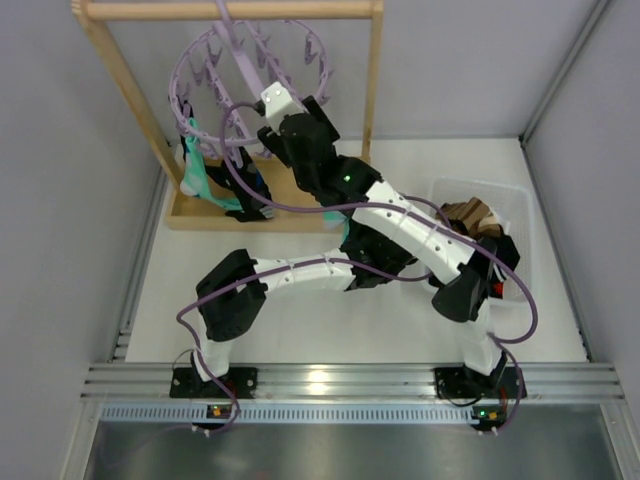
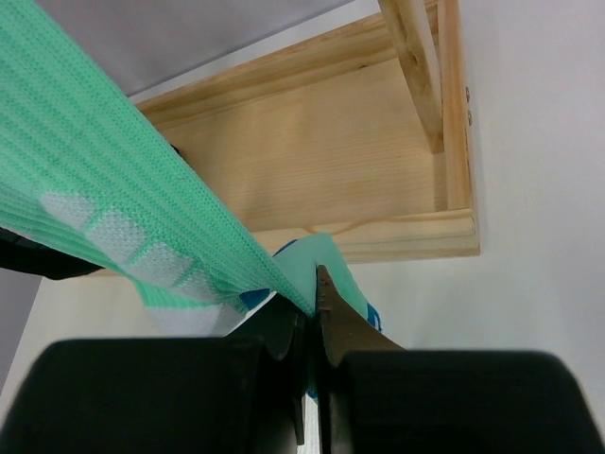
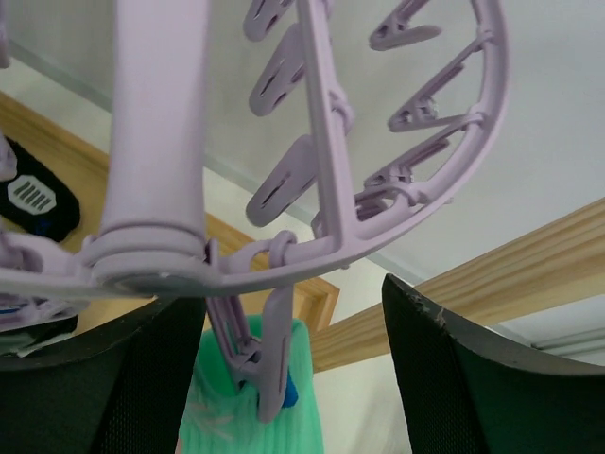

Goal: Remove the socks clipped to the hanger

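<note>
The lilac hanger (image 1: 190, 65) hangs from the wooden rack's top bar. A teal sock (image 1: 197, 170) with white and blue marks dangles from one of its pegs. My left gripper (image 2: 312, 293) is shut on the lower part of this teal sock (image 2: 113, 189), which stretches away up and to the left. My right gripper (image 3: 293, 369) is open under the hanger's ring (image 3: 321, 161). Its fingers (image 3: 473, 378) stand on either side of the peg (image 3: 274, 359) that clamps the sock's cuff (image 3: 284, 430), without touching it. A dark sock (image 3: 33, 194) hangs further left.
The light wooden rack (image 1: 230, 10) has a tray-like base (image 2: 331, 151) right below the sock. A clear bin (image 1: 515, 205) at the right holds a brown striped sock (image 1: 470, 215). Grey walls close in the table on both sides. My two arms cross over the middle.
</note>
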Motion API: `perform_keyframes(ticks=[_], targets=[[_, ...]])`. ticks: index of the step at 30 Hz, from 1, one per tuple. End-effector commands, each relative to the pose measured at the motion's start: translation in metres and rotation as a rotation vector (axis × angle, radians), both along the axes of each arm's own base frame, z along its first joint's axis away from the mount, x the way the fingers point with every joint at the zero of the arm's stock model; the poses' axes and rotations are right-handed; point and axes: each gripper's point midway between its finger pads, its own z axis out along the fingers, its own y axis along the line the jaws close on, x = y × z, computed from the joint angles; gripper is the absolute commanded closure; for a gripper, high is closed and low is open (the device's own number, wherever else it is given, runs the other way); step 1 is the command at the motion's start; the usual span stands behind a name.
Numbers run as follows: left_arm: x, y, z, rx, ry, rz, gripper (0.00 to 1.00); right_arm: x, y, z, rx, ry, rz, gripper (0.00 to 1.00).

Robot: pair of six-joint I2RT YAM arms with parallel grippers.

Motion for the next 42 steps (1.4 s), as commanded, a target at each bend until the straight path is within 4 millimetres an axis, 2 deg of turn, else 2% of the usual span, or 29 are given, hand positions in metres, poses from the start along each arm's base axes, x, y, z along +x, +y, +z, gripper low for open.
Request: perform_keyframes(ticks=[1, 15, 20, 22, 23, 27, 30, 34, 35, 37, 38, 39, 40, 42], targets=[[-0.001, -0.013, 0.009, -0.053, -0.009, -0.025, 1.00, 0.015, -0.010, 0.023, 0.083, -0.080, -0.068, 0.29], [-0.004, -0.014, 0.013, -0.087, -0.006, -0.039, 1.00, 0.022, 0.001, 0.014, 0.111, -0.082, -0.045, 0.47], [-0.005, -0.013, 0.014, -0.101, -0.007, -0.040, 1.00, 0.020, 0.000, 0.018, 0.136, -0.087, -0.039, 0.70], [-0.005, -0.014, 0.010, -0.101, 0.000, -0.045, 1.00, 0.019, -0.001, 0.017, 0.144, -0.083, -0.037, 0.74], [-0.005, -0.014, 0.008, -0.101, 0.005, -0.047, 1.00, 0.017, -0.002, 0.021, 0.152, -0.087, -0.032, 0.80], [-0.009, -0.017, -0.008, -0.116, 0.045, -0.077, 1.00, 0.011, -0.003, 0.027, 0.169, -0.089, -0.021, 0.85], [-0.012, -0.014, -0.018, -0.119, 0.062, -0.081, 1.00, 0.007, -0.005, 0.029, 0.179, -0.087, -0.009, 0.81], [-0.020, -0.013, -0.019, -0.163, 0.102, -0.128, 1.00, 0.001, -0.007, 0.027, 0.191, -0.069, 0.016, 0.61], [-0.025, -0.012, -0.019, -0.177, 0.125, -0.156, 1.00, -0.004, -0.009, 0.035, 0.206, -0.073, 0.031, 0.54], [-0.031, -0.010, -0.012, -0.199, 0.140, -0.190, 1.00, -0.008, -0.011, 0.031, 0.212, -0.059, 0.045, 0.48], [-0.034, -0.011, -0.012, -0.211, 0.153, -0.210, 1.00, -0.015, -0.017, 0.042, 0.232, -0.065, 0.059, 0.43], [-0.040, -0.011, -0.019, -0.211, 0.191, -0.246, 1.00, -0.019, -0.018, 0.036, 0.233, -0.048, 0.069, 0.41], [-0.044, -0.010, -0.012, -0.236, 0.196, -0.270, 1.00, -0.027, -0.027, 0.048, 0.252, -0.055, 0.080, 0.38], [-0.053, -0.010, -0.013, -0.258, 0.230, -0.315, 1.00, -0.036, -0.032, 0.046, 0.268, -0.034, 0.107, 0.32]])
